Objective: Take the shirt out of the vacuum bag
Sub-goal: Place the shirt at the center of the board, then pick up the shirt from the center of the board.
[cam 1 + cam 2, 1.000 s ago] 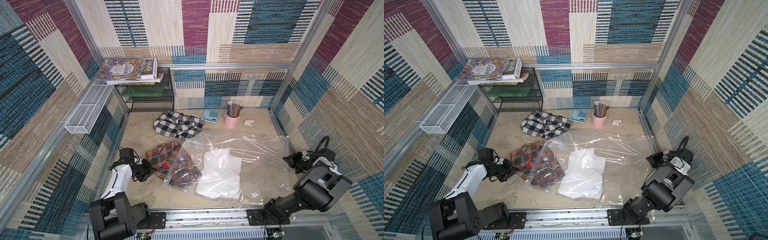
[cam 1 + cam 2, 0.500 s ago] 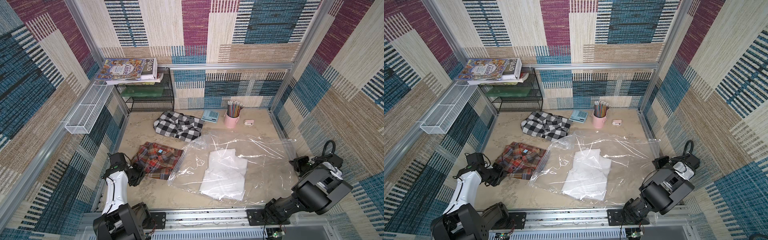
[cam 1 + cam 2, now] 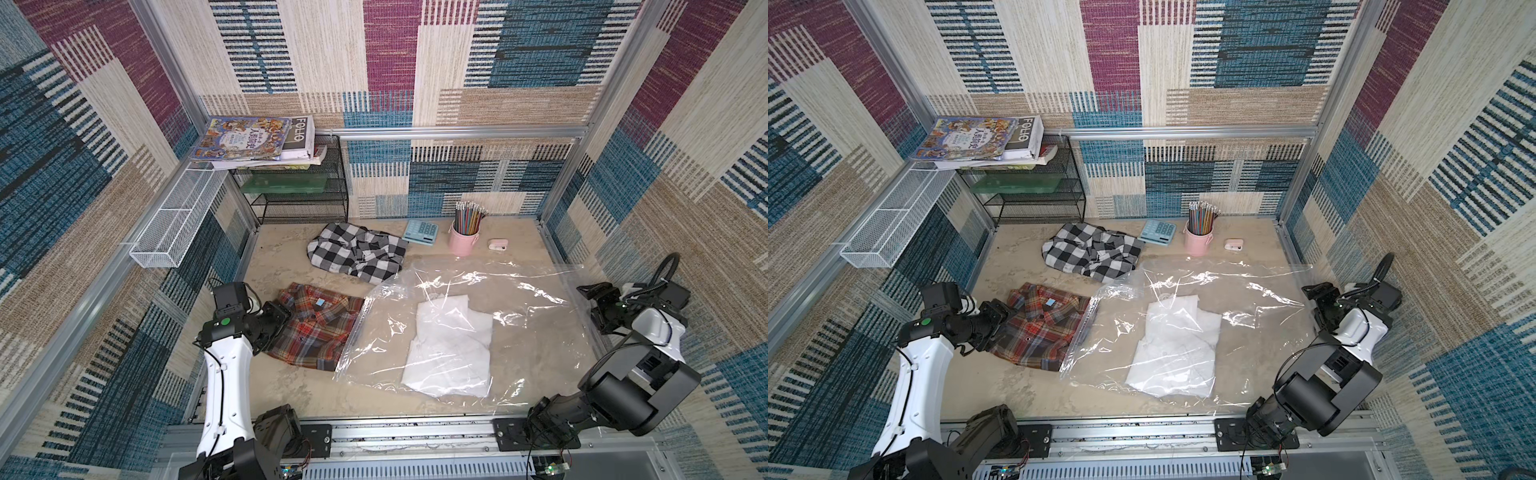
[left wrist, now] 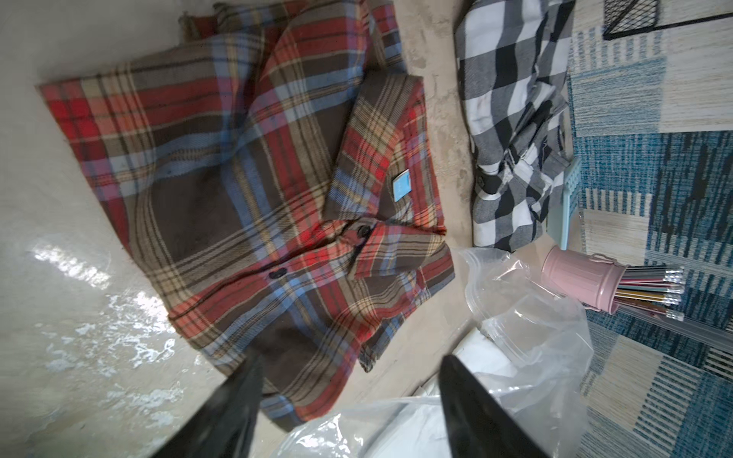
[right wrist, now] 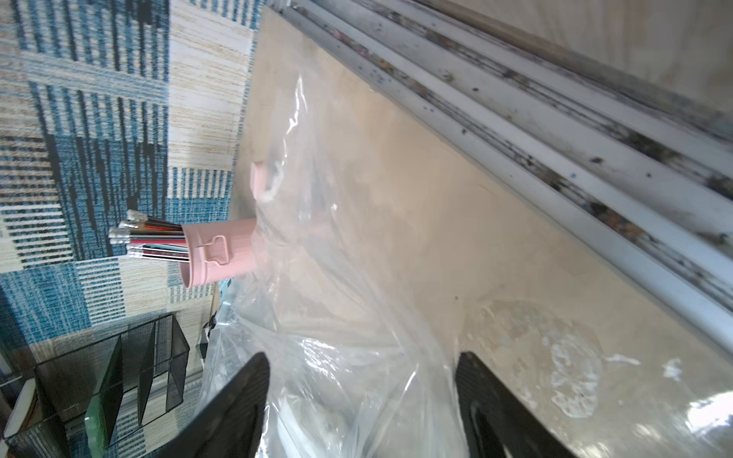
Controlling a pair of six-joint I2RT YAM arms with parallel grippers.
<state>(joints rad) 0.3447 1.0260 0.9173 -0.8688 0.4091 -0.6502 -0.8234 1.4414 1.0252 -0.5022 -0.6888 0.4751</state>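
Note:
A red plaid shirt (image 3: 316,328) (image 4: 258,190) lies flat on the table, outside the vacuum bag (image 3: 457,320). The bag's open left edge just overlaps the shirt's right edge. The clear, crinkly bag lies spread out, with a folded white garment (image 3: 451,345) inside it. My left gripper (image 3: 279,322) (image 4: 351,361) is open at the shirt's left edge, holding nothing. At the bag's right edge my right gripper (image 3: 595,307) (image 5: 365,357) is also open, and bag plastic (image 5: 337,317) lies loose between and beyond its fingers.
A black-and-white checked shirt (image 3: 357,253) lies behind the plaid one. A calculator (image 3: 420,232), a pink pencil cup (image 3: 464,241) and a small pink object (image 3: 497,245) line the back wall. A black mesh rack (image 3: 299,195) with books stands at back left, next to a white wire basket (image 3: 174,224).
My left gripper dragged the plaid shirt leftward out of the bag, then opened and let it go. My right gripper released the bag's right edge, and the bag settled flat.

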